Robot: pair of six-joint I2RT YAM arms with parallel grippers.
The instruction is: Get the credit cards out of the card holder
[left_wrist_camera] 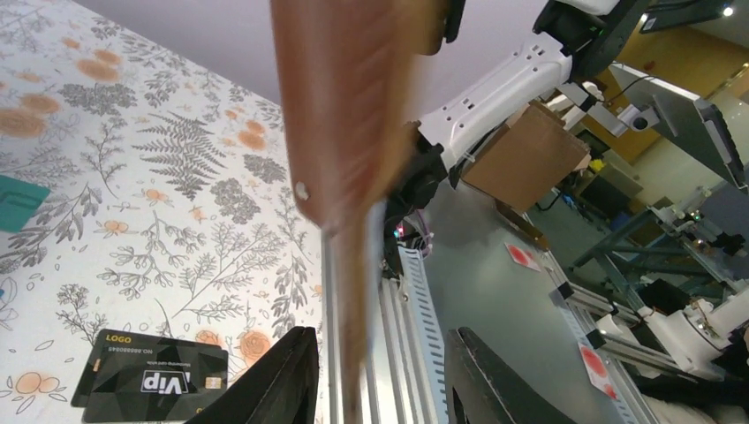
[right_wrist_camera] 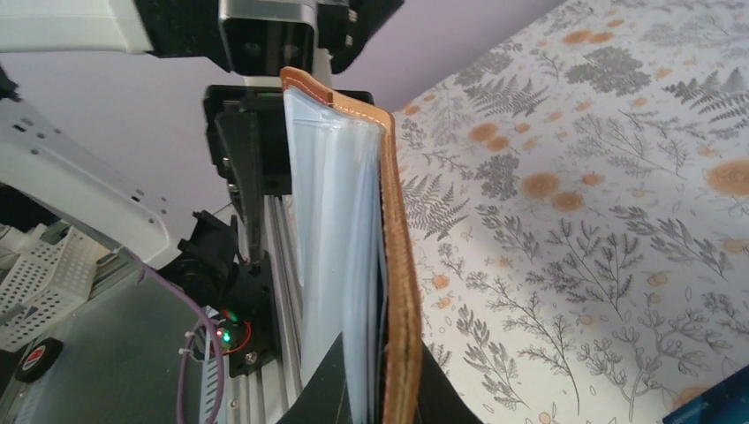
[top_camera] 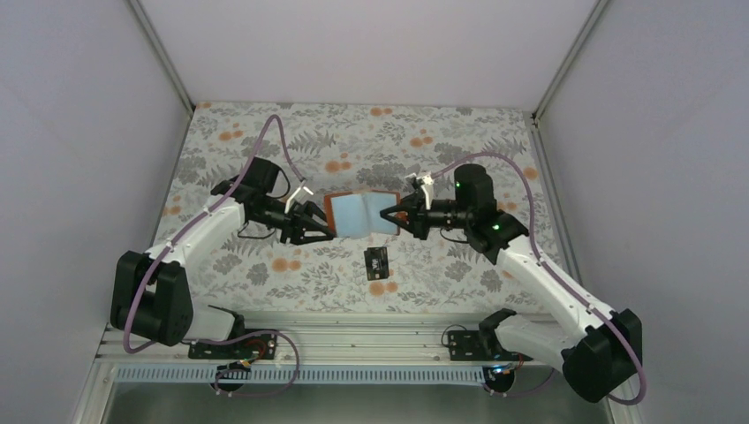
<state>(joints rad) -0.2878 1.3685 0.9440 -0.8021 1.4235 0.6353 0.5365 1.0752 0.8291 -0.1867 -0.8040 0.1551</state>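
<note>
A table (top_camera: 265, 141) draped in a pale cloth printed with grey ferns and orange flowers lay under both arms. The white-and-black left arm (top_camera: 199, 234) and the matching right arm (top_camera: 539, 265) reached inward from their bases and met over the middle of the cloth, wrists facing each other. Between them, held clear of the table, was the small brown leather bifold card holder (top_camera: 358, 215). It was spread open, with its pale blue-grey inner pockets turned up toward the overhead camera.

The right claw (right_wrist_camera: 382, 362) was clenched on the holder's right-hand edge, its two black fingers pressing the leather cover and the pocket stack from either side. The left claw (left_wrist_camera: 380, 340) was released. Its fingers stood apart with the holder's left edge running down between them, close to one finger and with a clear gap to the other, so it straddled the leather without pinching it.

Two thin black rectangular cards (top_camera: 377, 262) with white marks lay overlapping on the cloth, just nearer the bases than the holder and apart from both claws. A teal-green card (left_wrist_camera: 18, 201) lay on the cloth at the left border of the left wrist view. A corner of a blue card (right_wrist_camera: 711, 402) showed at the bottom right of the right wrist view. Both were outside the holder.
</note>
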